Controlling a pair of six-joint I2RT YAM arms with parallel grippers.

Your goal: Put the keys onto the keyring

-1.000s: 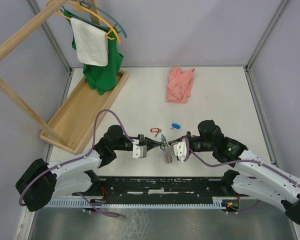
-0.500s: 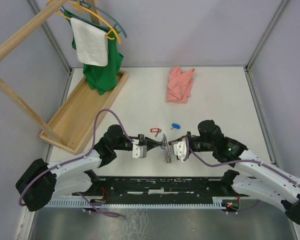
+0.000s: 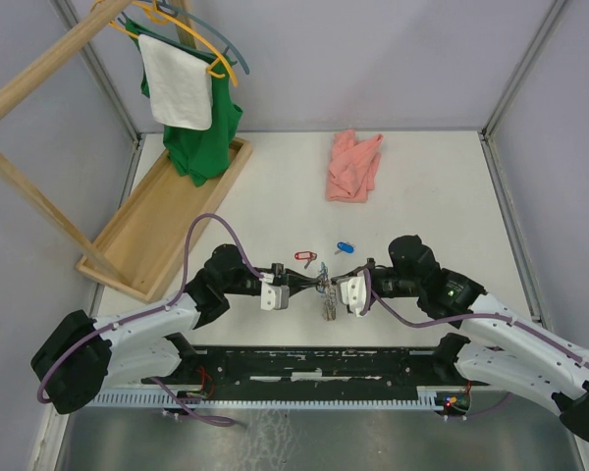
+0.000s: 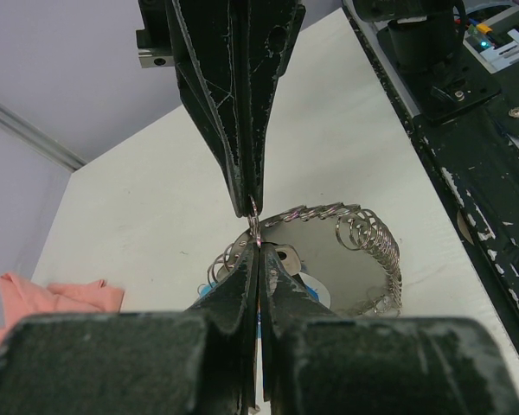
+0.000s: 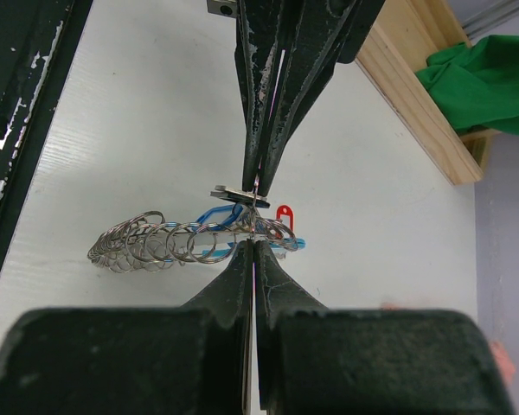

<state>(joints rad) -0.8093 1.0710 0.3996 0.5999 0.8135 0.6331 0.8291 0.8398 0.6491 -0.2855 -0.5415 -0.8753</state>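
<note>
The keyring (image 3: 327,300) lies between the two arms, a loop strung with many small silver rings (image 4: 368,249) (image 5: 147,243) and carrying a light-blue tag (image 5: 214,216). My left gripper (image 3: 311,286) (image 4: 258,245) and right gripper (image 3: 332,287) (image 5: 254,241) meet tip to tip, both shut on one thin ring at the keyring's end. A flat silver key (image 5: 234,194) sits at that ring, just under the left fingertips (image 5: 258,177). Two other keys lie loose on the table beyond, one with a red tag (image 3: 304,256) (image 5: 284,213) and one with a blue tag (image 3: 345,247).
A pink cloth (image 3: 354,165) lies at the back of the table. A wooden tray (image 3: 147,234) stands at the left under a rack with a green garment (image 3: 204,137) and a white towel (image 3: 178,83) on hangers. The black base rail (image 3: 314,365) runs along the near edge.
</note>
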